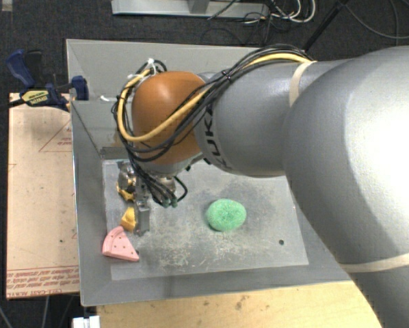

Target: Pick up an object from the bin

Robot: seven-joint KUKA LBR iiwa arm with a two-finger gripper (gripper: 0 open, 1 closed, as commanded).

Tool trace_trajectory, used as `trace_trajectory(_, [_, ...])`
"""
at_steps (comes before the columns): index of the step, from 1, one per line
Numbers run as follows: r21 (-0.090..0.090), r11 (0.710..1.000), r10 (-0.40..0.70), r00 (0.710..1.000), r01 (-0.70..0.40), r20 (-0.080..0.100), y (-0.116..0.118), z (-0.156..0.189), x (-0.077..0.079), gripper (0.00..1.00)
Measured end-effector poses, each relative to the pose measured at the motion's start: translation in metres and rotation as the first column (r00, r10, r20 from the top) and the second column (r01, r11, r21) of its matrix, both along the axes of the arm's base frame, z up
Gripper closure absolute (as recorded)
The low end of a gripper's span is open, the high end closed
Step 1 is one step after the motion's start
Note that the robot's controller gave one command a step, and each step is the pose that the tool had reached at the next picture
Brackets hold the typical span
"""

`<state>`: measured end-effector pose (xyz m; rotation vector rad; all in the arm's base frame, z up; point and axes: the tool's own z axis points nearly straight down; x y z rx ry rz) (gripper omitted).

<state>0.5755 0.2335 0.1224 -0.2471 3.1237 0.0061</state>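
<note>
My gripper point(142, 225) hangs below the orange wrist cover, low over the left part of the bin floor. A small yellow piece point(128, 219) lies right against its left side; whether it is gripped is not visible. Just below and to the left, a pink wedge with dark dots point(120, 245) rests flat on the floor near the bin's front left corner, a little apart from the gripper's tip. A round green spongy ball point(226, 214) sits on the floor to the right, well away from the gripper.
The large grey arm comes in from the right and covers the bin's right side and back. The bin's sloping left wall stands close beside the gripper. Bare floor lies between the pink wedge and the green ball.
</note>
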Motion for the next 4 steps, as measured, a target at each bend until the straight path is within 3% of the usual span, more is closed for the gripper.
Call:
trace_trajectory(1, [-0.003, 0.996, 0.089, 0.996, -0.089, -0.006, -0.005, -0.037, -0.017, 0.0])
trace_trajectory(2, [-0.003, 0.957, 0.29, 0.957, -0.29, -0.006, -0.005, -0.048, -0.013, 0.0])
trace_trajectory(3, [-0.002, 0.984, 0.179, 0.984, -0.179, -0.005, -0.01, -0.052, -0.016, 1.0])
trace_trajectory(4, [-0.002, 0.984, 0.178, 0.984, -0.178, -0.005, -0.01, -0.052, -0.016, 1.0])
